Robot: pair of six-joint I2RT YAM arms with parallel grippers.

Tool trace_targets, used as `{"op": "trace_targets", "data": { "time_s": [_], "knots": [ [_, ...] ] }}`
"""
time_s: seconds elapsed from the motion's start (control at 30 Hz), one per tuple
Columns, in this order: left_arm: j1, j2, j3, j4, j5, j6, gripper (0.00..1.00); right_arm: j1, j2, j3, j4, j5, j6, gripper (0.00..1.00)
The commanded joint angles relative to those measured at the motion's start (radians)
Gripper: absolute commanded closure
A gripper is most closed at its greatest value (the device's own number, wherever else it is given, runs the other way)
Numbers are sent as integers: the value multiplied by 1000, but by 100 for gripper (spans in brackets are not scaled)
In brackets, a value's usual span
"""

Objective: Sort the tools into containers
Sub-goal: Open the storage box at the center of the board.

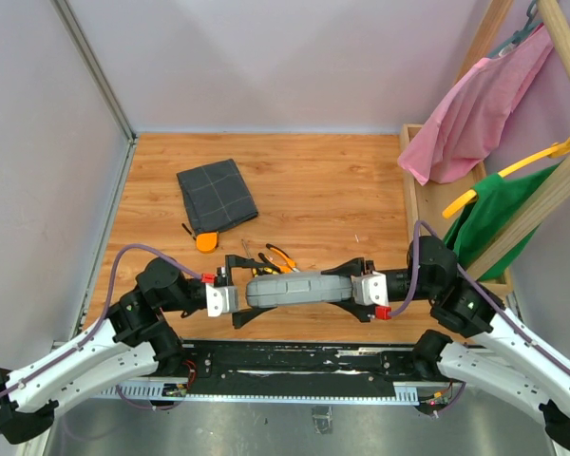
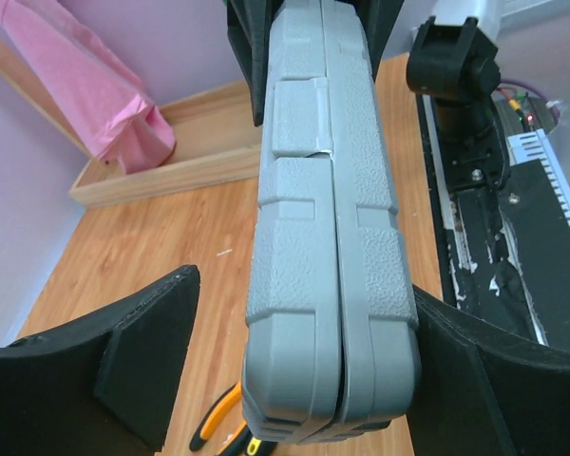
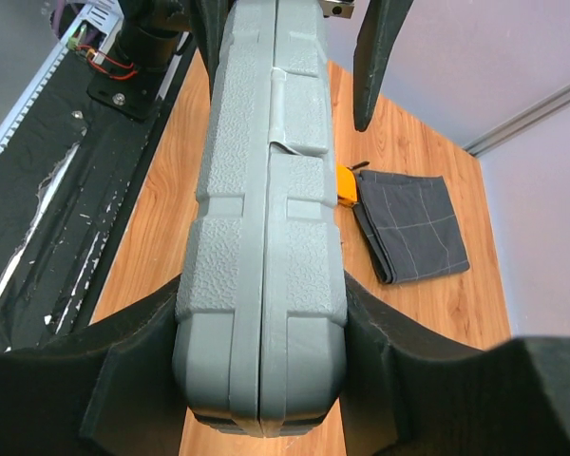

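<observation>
The light-grey plastic case [image 1: 294, 289] is closed and is held in the air, long edge down, seam up, near the table's front edge between both grippers. My right gripper [image 1: 361, 288] is shut on its right end, both pads pressed on the case [image 3: 261, 285]. My left gripper [image 1: 239, 297] straddles the left end, open: one finger touches the case [image 2: 323, 285], the other finger [image 2: 142, 366] stands apart. Orange-and-black pliers [image 1: 280, 256] and a screwdriver [image 1: 266, 265] lie just behind the case. The round orange piece [image 1: 206, 241] lies by the dark grid-lined pouch [image 1: 217, 195].
A wooden tray [image 1: 420, 190] runs along the right side, with a pink cloth [image 1: 475, 114] and a green garment [image 1: 513, 214] hanging from a wooden rack over it. A wall and metal rail [image 1: 104, 237] close the left side. A small black piece [image 1: 186, 229] lies left of the orange piece.
</observation>
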Motion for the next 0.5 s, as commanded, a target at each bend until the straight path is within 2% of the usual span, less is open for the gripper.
{"op": "trace_targets", "data": {
  "time_s": [0.0,0.3,0.47],
  "knots": [
    [-3,-9,-7,80,54,-40,19,13,-40,-15,90,-69,48,99],
    [-2,32,4,99,58,-43,24,14,-19,-32,225,-47,140,99],
    [-3,35,5,99,35,-42,31,13,-17,-44,257,-54,158,99]
  ]
}}
